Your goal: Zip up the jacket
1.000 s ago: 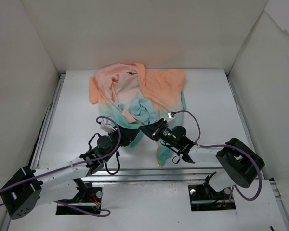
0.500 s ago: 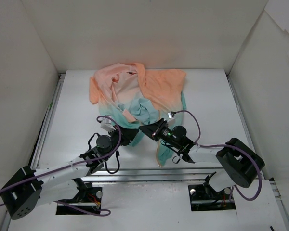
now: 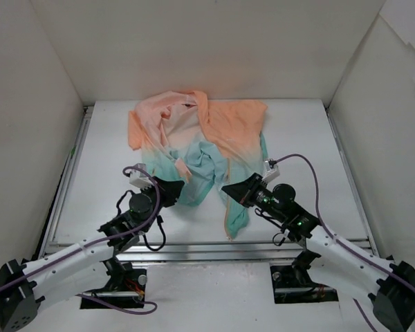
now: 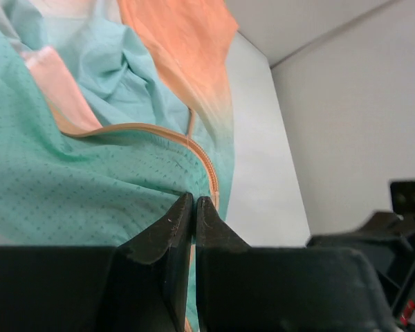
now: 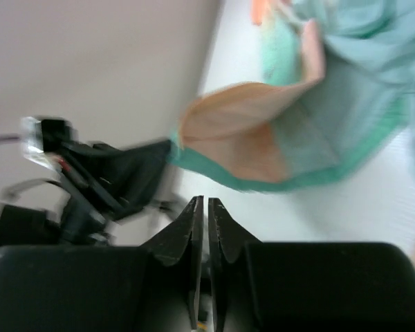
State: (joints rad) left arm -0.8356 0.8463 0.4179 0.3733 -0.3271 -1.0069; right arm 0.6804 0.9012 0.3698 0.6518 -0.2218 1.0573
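Note:
The jacket (image 3: 200, 135) lies crumpled at the back middle of the table, peach-orange at the far end and mint-teal at the near hem. A narrow teal strip with orange trim (image 3: 234, 211) trails toward the front. My left gripper (image 3: 181, 187) is shut, its tips at the teal hem's near left edge. In the left wrist view it (image 4: 195, 200) sits over teal fabric, right at the orange zipper edge (image 4: 159, 131); I see nothing pinched. My right gripper (image 3: 227, 187) is shut and empty, its tips at the strip's left edge. In the right wrist view it (image 5: 205, 202) hovers over bare table near a folded hem (image 5: 249, 138).
White walls enclose the table on the left (image 3: 28, 124), back and right (image 3: 380, 117). A metal rail (image 3: 214, 238) runs along the table's front edge. The left arm's dark body shows in the right wrist view (image 5: 111, 180).
Both arms have drawn apart. The right gripper has swung back to the right, its tips now at the strip's left edge. The left gripper has shifted a little left. The jacket has barely moved.

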